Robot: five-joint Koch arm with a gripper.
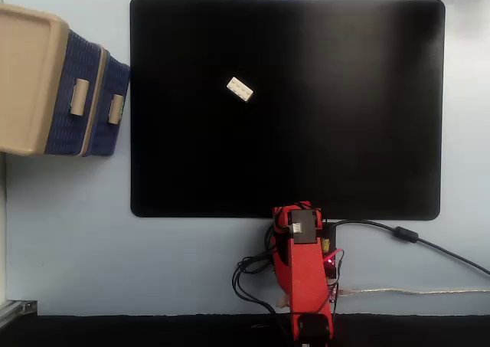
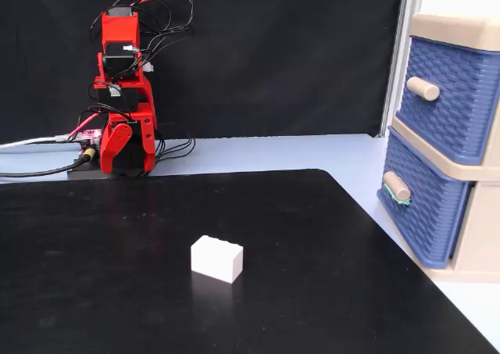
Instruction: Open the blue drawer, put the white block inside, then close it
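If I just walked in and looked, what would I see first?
Probably the bright red robot arm, folded up at the far edge of the table, behind the big black mat. Next, the little white block sitting alone on the mat. Then, at the right in that fixed view, the beige cabinet with two blue drawers, the blue drawer at the bottom shut.

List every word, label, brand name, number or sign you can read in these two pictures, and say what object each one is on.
None: no readable text shows in either fixed view.
The white block carries only studs, no lettering.
The two blue drawers and their beige cabinet are plain.
The red arm has small dark and white parts, too small to tell whether any print is on them.
The black mat is blank.
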